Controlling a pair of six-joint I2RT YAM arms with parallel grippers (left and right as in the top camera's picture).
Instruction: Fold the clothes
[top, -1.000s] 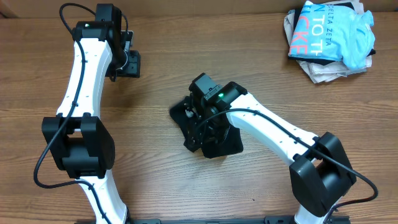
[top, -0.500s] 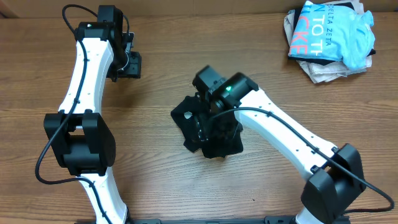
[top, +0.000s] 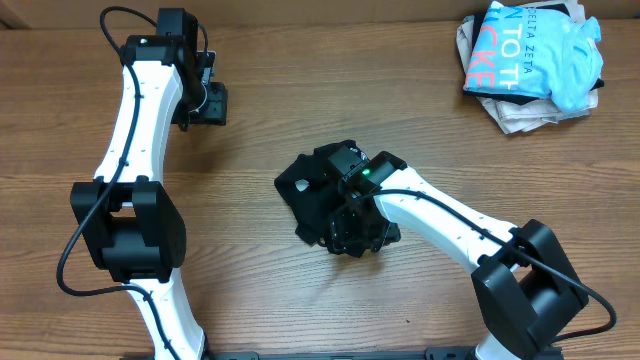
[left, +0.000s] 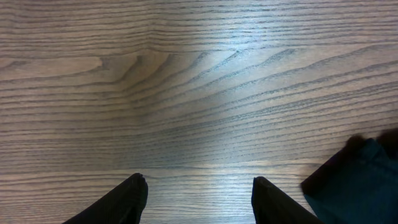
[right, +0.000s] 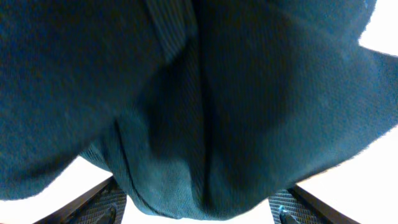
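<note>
**Overhead view: status and handling notes**

The clothes (top: 305, 190) lie as a crumpled black heap on the tabletop (top: 300, 60), directly beneath the right pincer (right: 199, 205). In the right wrist view, this pincer's jaws stand wide apart with cloth filling the gap. I cannot tell whether they are pressing on it. The left pincer (left: 198, 186) is apart and empty over bare wood, well clear of the heap. A dark cloth edge (left: 364, 183), probably the same garment, shows off to one side of it.

Handling: I judge the fabric to be soft, light and limp. It will sag and bunch rather than hold a shape. Take hold at an outer edge or corner, not in the wadded middle, and spread it flat first.

Surroundings: a light blue T-shirt (top: 530, 50) sits far beyond the right pincer. Nothing stands between either pincer and the heap.
</note>
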